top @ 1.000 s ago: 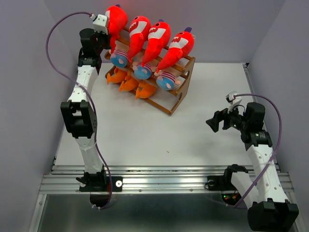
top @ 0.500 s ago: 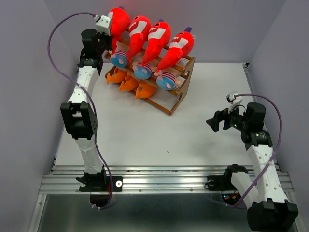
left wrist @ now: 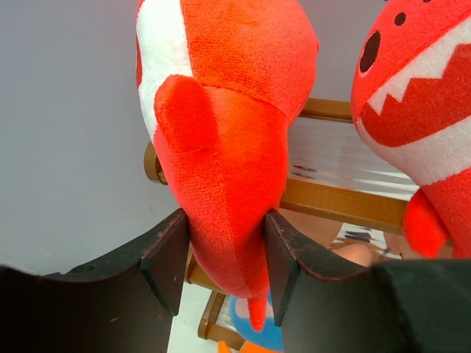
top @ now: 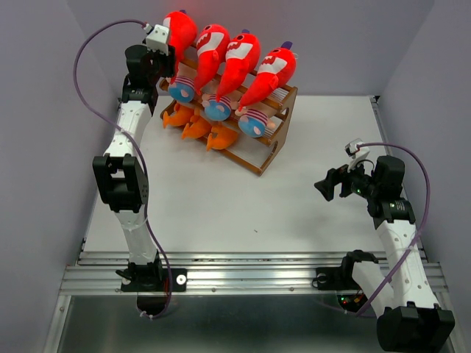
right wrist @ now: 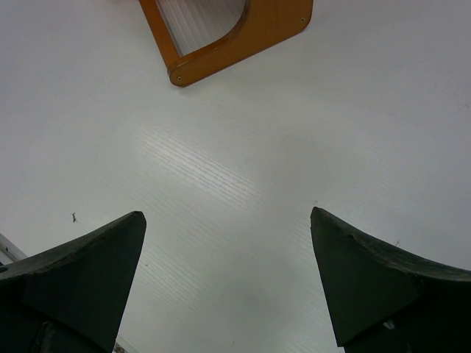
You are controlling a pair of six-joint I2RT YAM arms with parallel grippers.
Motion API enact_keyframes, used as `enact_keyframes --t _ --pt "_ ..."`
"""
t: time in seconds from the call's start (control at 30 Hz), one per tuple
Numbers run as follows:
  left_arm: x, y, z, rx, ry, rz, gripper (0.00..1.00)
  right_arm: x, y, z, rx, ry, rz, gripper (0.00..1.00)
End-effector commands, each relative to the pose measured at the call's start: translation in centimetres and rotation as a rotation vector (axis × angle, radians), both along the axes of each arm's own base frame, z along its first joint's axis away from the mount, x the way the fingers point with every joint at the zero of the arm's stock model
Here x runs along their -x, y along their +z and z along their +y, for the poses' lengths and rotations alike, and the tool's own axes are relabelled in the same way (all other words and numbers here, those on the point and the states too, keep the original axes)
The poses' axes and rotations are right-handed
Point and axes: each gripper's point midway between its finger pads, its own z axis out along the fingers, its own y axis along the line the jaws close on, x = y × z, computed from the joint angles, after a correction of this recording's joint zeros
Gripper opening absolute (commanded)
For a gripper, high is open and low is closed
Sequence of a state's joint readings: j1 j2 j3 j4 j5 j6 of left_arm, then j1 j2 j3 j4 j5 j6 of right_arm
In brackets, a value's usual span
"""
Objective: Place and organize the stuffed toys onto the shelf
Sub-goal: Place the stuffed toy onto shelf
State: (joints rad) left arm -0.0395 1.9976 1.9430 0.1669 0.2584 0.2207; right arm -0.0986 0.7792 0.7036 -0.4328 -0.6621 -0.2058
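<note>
The brown wooden shelf (top: 276,151) stands at the back of the table and carries the stuffed toys. Red sharks fill its top tier, with the leftmost red shark (top: 179,29) upright at the left end. My left gripper (top: 168,65) is at that shark's lower end. In the left wrist view the shark's tail (left wrist: 228,147) hangs between my left gripper (left wrist: 224,220), whose parted pads brush both its sides while it leans on a shelf rail (left wrist: 331,202). Over bare table at the right, my right gripper (top: 321,187) is wide open and holds nothing (right wrist: 228,220).
Three more red sharks (top: 241,51) lean along the top tier. Striped dolls (top: 216,109) fill the middle tier and orange fish (top: 197,126) the bottom one. The shelf's side panel (right wrist: 243,37) shows in the right wrist view. Purple walls close in behind and at both sides.
My left jaws have spread apart from a tight pinch on the leftmost shark's tail. That shark shifted slightly right on the top tier. The right arm has not moved.
</note>
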Motion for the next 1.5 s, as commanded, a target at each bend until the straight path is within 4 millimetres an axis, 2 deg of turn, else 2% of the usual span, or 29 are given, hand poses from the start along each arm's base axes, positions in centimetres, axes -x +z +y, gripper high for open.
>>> enact_keyframes --t 0.0,0.2,0.67,1.03,1.17,1.37,1.47 --pt "2.2 6.1 -0.3 -0.003 -0.001 -0.135 0.55 -0.6 1.2 -0.1 0.005 0.006 -0.070 0.98" --pt "2.4 6.4 -0.9 -0.001 -0.014 -0.140 0.62 -0.6 1.2 -0.1 0.006 0.006 -0.072 0.98" --pt "2.8 6.8 -2.1 -0.006 -0.029 -0.151 0.57 -0.6 1.2 -0.1 0.005 0.008 -0.072 0.98" --pt "3.7 7.2 -3.3 -0.022 -0.039 -0.154 0.66 -0.5 1.3 0.0 0.005 0.009 -0.076 0.98" --pt "4.1 7.8 -3.3 -0.018 -0.033 -0.163 0.72 -0.5 1.4 0.0 0.005 0.009 -0.078 0.98" --pt "4.7 8.6 -3.3 -0.007 -0.035 -0.171 0.76 -0.5 1.4 0.0 0.006 0.010 -0.079 0.98" --pt "5.1 8.8 -3.4 -0.017 -0.042 -0.174 0.83 -0.5 1.4 0.0 0.006 0.010 -0.079 0.98"
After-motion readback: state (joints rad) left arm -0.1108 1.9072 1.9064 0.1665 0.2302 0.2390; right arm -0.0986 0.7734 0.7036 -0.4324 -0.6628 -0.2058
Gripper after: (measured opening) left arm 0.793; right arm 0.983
